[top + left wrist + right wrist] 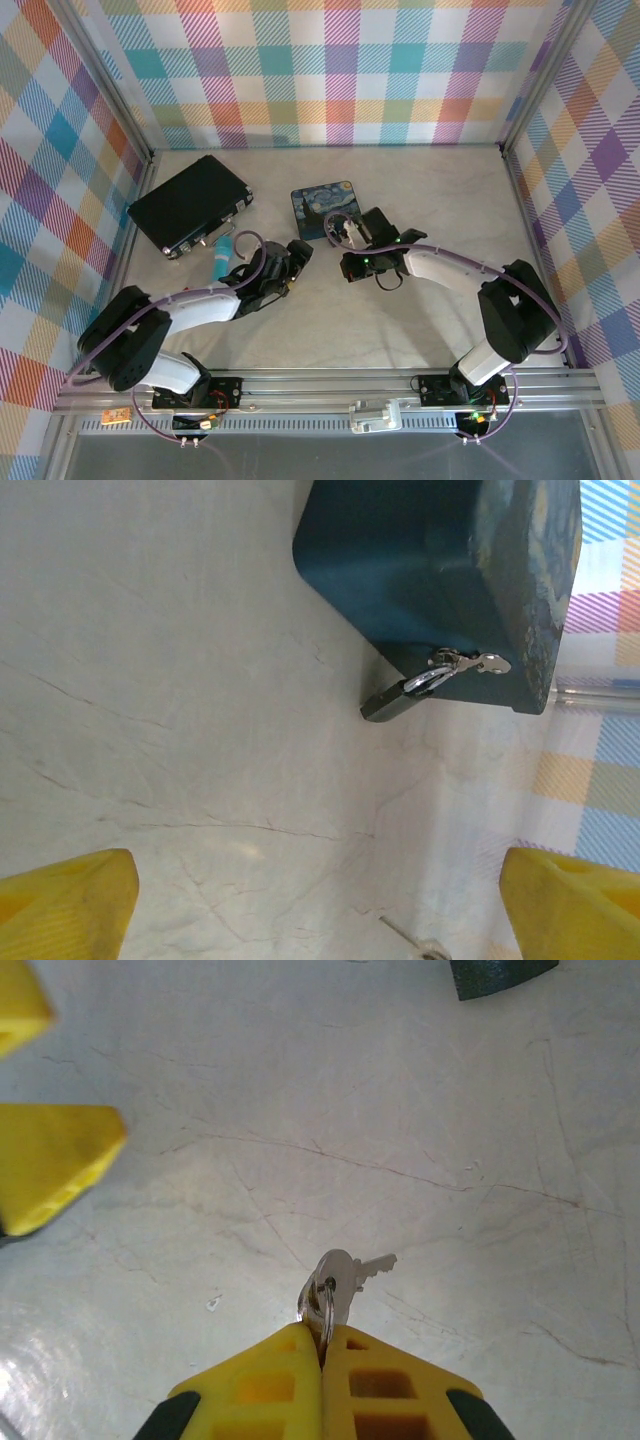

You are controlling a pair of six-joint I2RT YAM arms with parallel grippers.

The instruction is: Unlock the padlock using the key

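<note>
On table [420,330]: case [190,205] back-left, tin [323,208] right of it; padlock [393,700] against tin's side; key [345,1275] in right end effector [322,1345].

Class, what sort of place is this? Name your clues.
Probably a robot test cell: checked walls enclose the table, robot arms are bolted to a metal rail, and a painted tin and black case sit as props.

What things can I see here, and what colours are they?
table: one, pale, under everything
walls: three, colourful checks, around table
tin: one, blue, back middle
padlock: one, dark with silver shackle, on tin's front
case: one, black, back left
stick: one, light blue, beside case
key: one, silvery, pinched by right gripper
left gripper: one, yellow fingers, open, facing padlock
right gripper: one, yellow fingers, shut on key
</note>
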